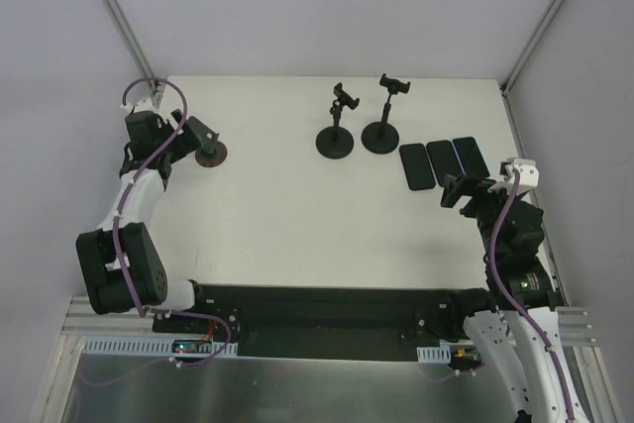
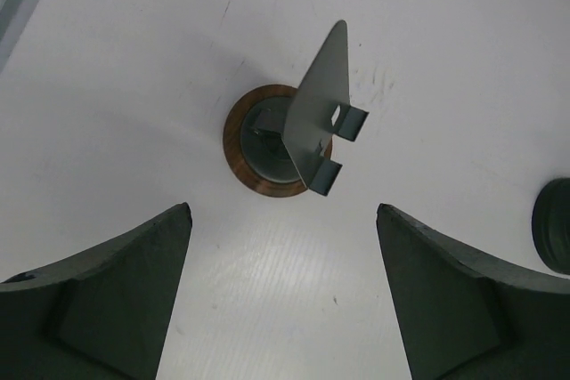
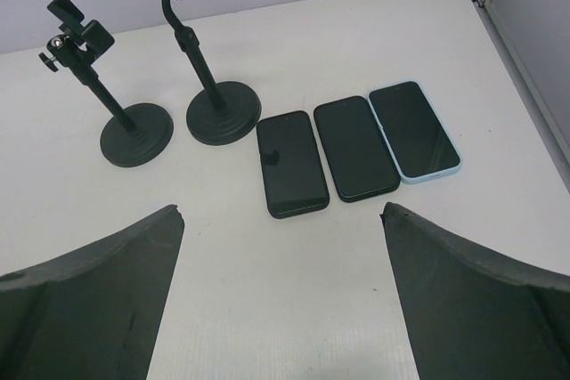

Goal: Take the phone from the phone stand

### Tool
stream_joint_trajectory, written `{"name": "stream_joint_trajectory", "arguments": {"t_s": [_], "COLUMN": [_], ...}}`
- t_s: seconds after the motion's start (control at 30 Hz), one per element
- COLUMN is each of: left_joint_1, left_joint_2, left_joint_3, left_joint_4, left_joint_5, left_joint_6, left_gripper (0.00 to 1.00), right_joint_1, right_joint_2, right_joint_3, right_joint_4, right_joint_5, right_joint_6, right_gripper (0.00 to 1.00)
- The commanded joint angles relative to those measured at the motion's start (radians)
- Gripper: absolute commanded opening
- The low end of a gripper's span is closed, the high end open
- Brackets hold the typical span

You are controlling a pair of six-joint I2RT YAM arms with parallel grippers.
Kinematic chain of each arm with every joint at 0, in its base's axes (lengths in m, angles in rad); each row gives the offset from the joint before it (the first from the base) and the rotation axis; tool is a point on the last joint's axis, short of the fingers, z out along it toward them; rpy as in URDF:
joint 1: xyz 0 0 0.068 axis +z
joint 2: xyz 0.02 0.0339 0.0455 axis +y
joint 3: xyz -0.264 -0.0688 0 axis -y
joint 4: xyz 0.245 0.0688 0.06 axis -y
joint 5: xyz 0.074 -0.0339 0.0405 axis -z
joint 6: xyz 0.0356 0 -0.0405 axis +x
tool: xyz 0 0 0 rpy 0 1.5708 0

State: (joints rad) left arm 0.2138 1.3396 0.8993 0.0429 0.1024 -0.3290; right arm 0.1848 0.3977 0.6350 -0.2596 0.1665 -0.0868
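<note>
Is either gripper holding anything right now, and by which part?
Nothing is held: the left gripper is open over the metal stand, the right gripper open near the three phones.

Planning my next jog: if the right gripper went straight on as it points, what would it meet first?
Probably the right black phone stand, ahead and to the left of the open right gripper; depth is unclear, so it might touch bare table first.

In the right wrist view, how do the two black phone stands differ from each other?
The left stand has a straight pole; the right stand has a neck that bends near the top. The left stand's clamp sits tilted, with a knob at its side; the right stand's clamp is level. The right stand seems taller than the left stand. Both are black, stand on round bases and hold no phone.
</note>
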Motion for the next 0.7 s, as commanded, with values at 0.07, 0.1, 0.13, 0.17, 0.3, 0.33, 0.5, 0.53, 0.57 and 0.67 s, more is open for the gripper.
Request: {"name": "stream_joint_trajectory", "arguments": {"t_s": [0.07, 0.1, 0.13, 0.17, 0.3, 0.33, 0.5, 0.53, 0.57, 0.67], "left_joint_1": [0.085, 0.088, 0.090, 0.088, 0.090, 0.090, 0.088, 0.078, 0.072, 0.010], "left_joint_2": [0.157, 0.194, 0.211, 0.225, 0.283, 0.291, 0.355, 0.365, 0.380, 0.395], "left_joint_3": [0.082, 0.088, 0.096, 0.099, 0.102, 0.102, 0.116, 0.122, 0.125, 0.142], "left_joint_4": [0.186, 0.208, 0.227, 0.244, 0.342, 0.360, 0.494, 0.521, 0.544, 0.610], "left_joint_5": [0.238, 0.259, 0.310, 0.336, 0.463, 0.479, 0.633, 0.657, 0.674, 0.707], "left_joint_6": [-0.071, -0.068, -0.064, -0.055, -0.058, -0.062, -0.159, -0.182, -0.221, -0.254], "left_gripper": [0.74, 0.71, 0.69, 0.66, 0.44, 0.39, 0.08, 0.00, 0.00, 0.00], "right_joint_1": [-0.004, -0.002, -0.002, -0.004, -0.002, -0.002, -0.002, -0.002, -0.004, -0.002], "right_joint_2": [0.003, 0.006, 0.007, 0.010, 0.020, 0.023, 0.036, 0.038, 0.043, 0.049], "right_joint_3": [-0.009, -0.009, -0.011, -0.011, -0.014, -0.014, -0.014, -0.014, -0.015, -0.014], "right_joint_4": [0.051, 0.052, 0.054, 0.054, 0.054, 0.053, 0.054, 0.054, 0.054, 0.059], "right_joint_5": [0.014, 0.011, 0.008, 0.011, 0.011, 0.010, 0.008, 0.008, 0.008, 0.002], "right_joint_6": [-0.008, -0.007, -0.008, -0.008, -0.014, -0.014, -0.014, -0.016, -0.014, -0.014], "right_gripper": [0.96, 0.96, 0.96, 0.96, 0.96, 0.96, 0.96, 0.96, 0.96, 0.96]}}
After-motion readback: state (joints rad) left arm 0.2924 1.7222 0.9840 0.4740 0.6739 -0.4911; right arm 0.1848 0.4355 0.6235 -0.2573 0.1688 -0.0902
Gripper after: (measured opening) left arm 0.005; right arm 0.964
